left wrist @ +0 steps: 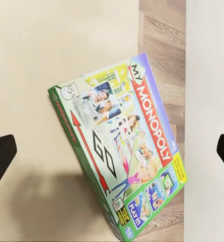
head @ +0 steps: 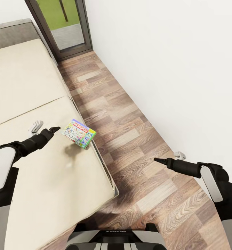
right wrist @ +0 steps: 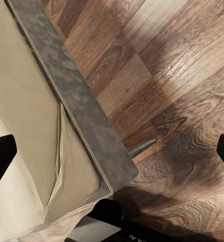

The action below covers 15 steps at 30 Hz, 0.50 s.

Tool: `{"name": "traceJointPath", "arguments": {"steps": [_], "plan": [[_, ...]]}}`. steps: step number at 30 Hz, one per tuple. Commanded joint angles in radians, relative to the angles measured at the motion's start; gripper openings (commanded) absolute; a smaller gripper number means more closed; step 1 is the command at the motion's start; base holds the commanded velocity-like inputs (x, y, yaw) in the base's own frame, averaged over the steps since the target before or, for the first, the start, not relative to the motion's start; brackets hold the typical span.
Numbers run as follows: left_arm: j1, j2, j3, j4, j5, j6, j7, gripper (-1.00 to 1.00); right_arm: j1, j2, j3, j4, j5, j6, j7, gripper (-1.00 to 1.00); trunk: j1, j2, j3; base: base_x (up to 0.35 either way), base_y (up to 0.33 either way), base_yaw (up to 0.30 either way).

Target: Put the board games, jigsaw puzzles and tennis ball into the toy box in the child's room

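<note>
Left tool (head: 45, 127), in the head view, hovers with its two fingers spread apart and nothing between them, just short of the board game (head: 79, 133). That box lies ahead of the tool at the bed's (head: 25, 90) edge, one corner overhanging the wood floor (head: 129, 132), its long axis slanting across the tool's reach. Right tool (head: 166, 158) hangs over the floor beside the bed, fingers also released; its far finger is partly hidden.

From the left wrist, dark fingertips (left wrist: 2, 156) flank the game (left wrist: 119, 146), whose lower corner is cut off.

From the right wrist, fingertips (right wrist: 1, 159) frame the bed's grey frame corner (right wrist: 76, 106).
</note>
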Motion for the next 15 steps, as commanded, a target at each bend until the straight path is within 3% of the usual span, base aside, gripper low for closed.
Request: {"name": "traceJointPath", "arguments": {"steps": [1,15], "plan": [[-0.001,0.0,0.002,-0.001,0.011,0.003,0.009,1.0,-0.001,0.0,-0.001,0.0,0.006,0.004,0.008,1.0,0.0,0.0,0.0,0.0,0.0,0.0],[-0.014,0.016,0.027,-0.034,0.022,0.005,0.002,1.0,-0.041,0.021,-0.07,-0.023,-0.058,-0.004,0.043,1.0,0.0,0.0,0.0,0.0,0.0,0.0]]}}
